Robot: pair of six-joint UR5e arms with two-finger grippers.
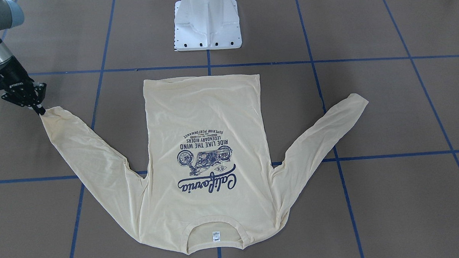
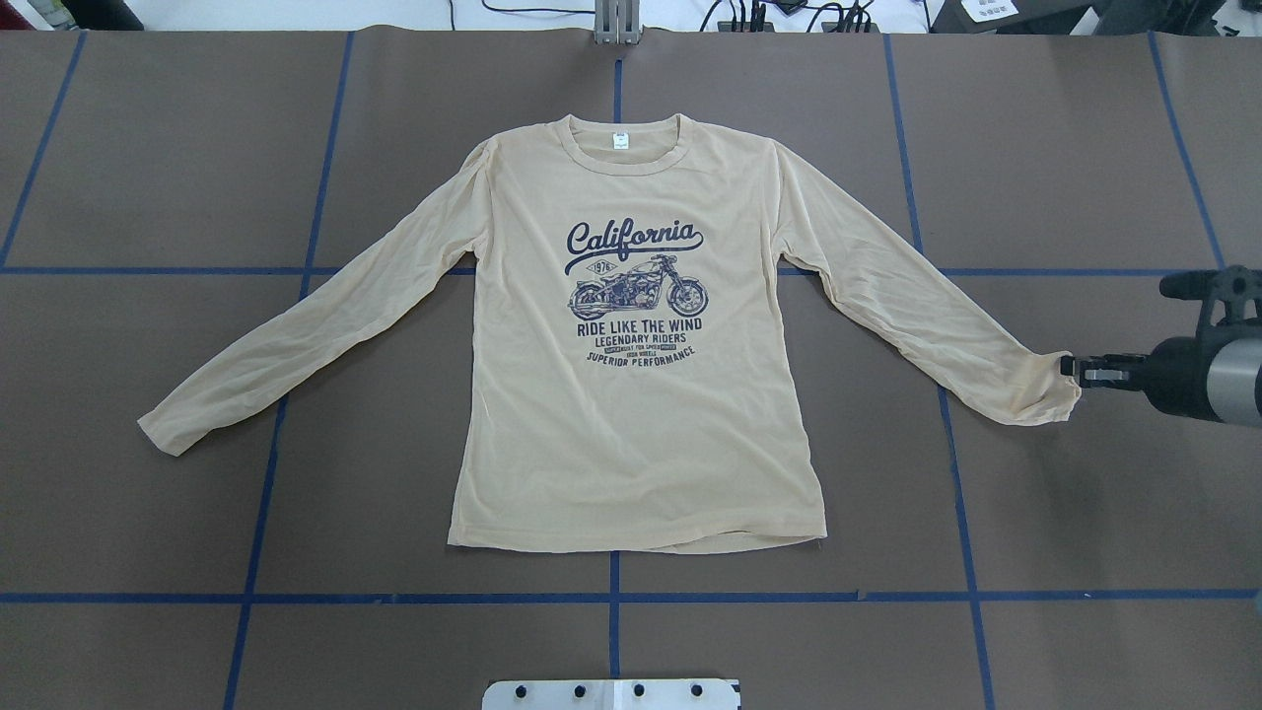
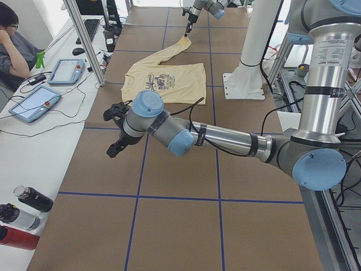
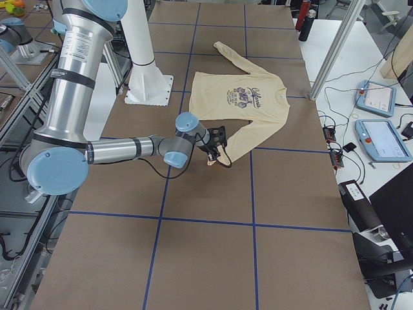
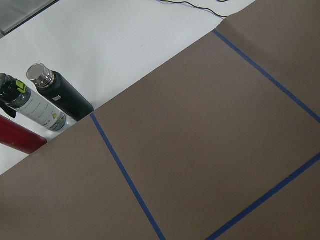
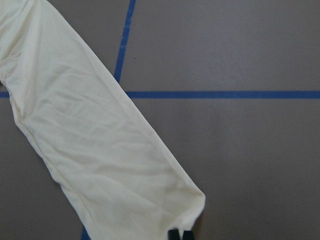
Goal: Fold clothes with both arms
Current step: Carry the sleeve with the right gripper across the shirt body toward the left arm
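Shirt, chest print, dark navy, read top to bottom in the overhead view:
- script "California"
- "1976" in a small badge
- "RIDE LIKE THE WIND"
- "LEGENDARY RIDERS"
- a small banner line with a tiny line under it, both too fine to read
- arched "SUPERIOR PERFORMANCE"

The same print shows upside down in the front-facing view.

Neck label, white: marks too small to read.

Right gripper, black body: short white lettering, possibly "ROBOTIQ".

Bottle, pale label: print illegible
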